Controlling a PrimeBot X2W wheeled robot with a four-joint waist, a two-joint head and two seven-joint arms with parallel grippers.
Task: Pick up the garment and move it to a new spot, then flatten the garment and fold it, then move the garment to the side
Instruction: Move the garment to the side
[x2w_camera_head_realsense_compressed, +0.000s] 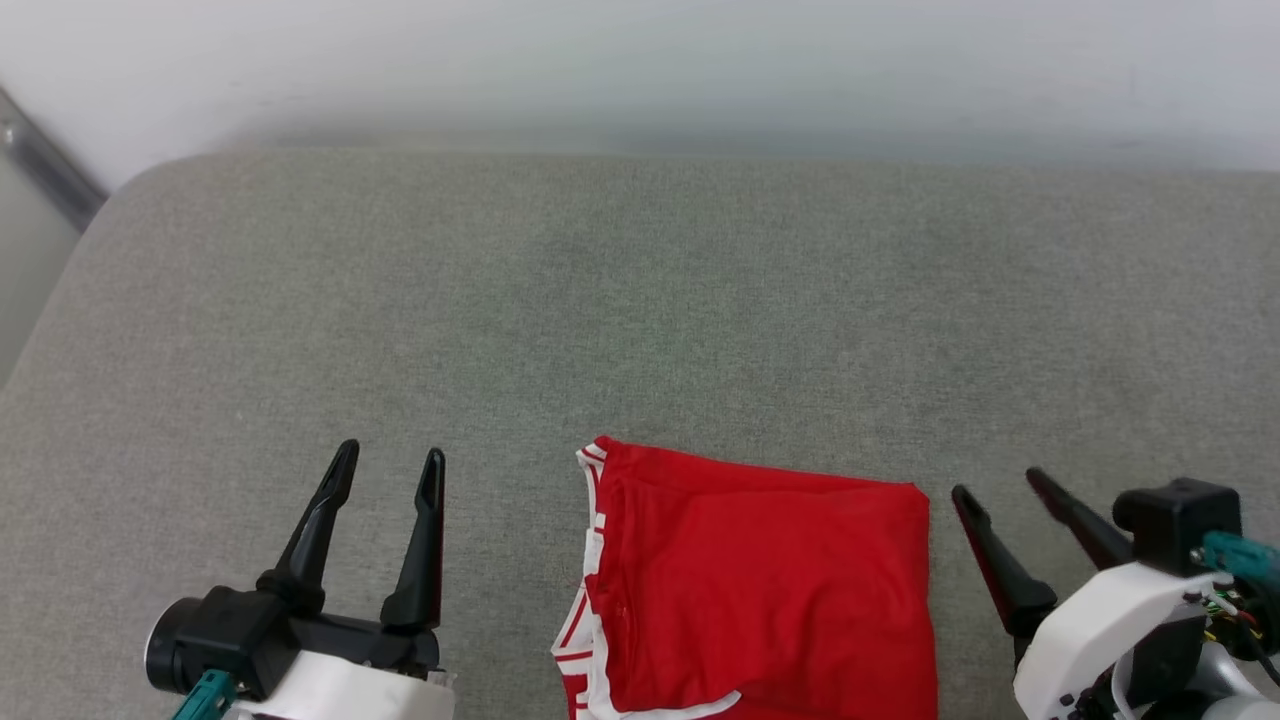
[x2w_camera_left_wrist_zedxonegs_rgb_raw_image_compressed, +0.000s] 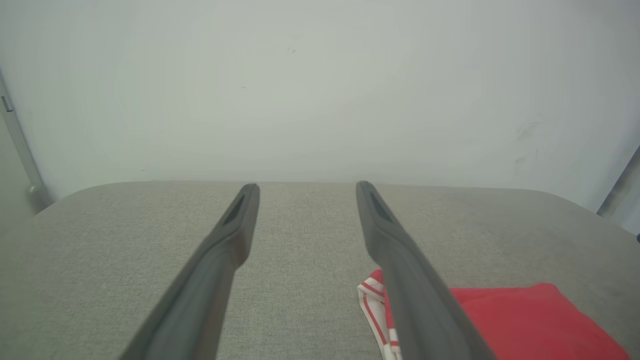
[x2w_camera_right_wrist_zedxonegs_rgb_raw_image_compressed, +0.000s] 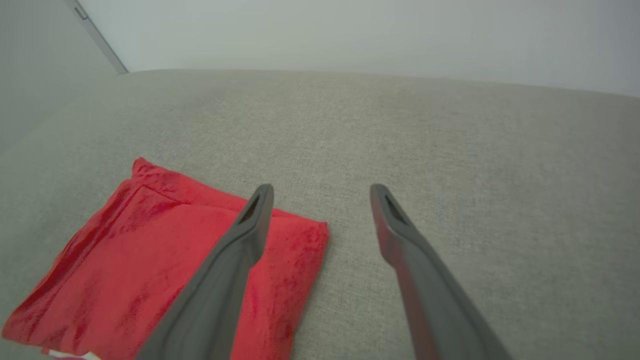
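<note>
The red jersey shirt of soft-looking cloth (x2w_camera_head_realsense_compressed: 760, 590) lies folded into a neat, flat block at the near edge of the wide grey cloth-covered surface (x2w_camera_head_realsense_compressed: 640, 300), right in front of the robot. It sits between the two arms. The left gripper (x2w_camera_head_realsense_compressed: 390, 452) is near its left side, and the right gripper (x2w_camera_head_realsense_compressed: 998, 484) is just beside its right side. Both grippers have their two long dark fingers spread apart, and they hold nothing. I think they wait on each side like this so that each can take one end of the shirt and carry it without the folds falling open. The folding looks done, so the job left is likely to move the shirt to the side. The top of the shirt is smooth, with only a few small creases. Its left edge shows white and red striped trim (x2w_camera_head_realsense_compressed: 590, 560), where the layers stack up. The grey surface looks rough and woven, with rounded corners, so the shirt may drag a bit if it is slid. A plain pale wall (x2w_camera_head_realsense_compressed: 640, 60) stands behind.
</note>
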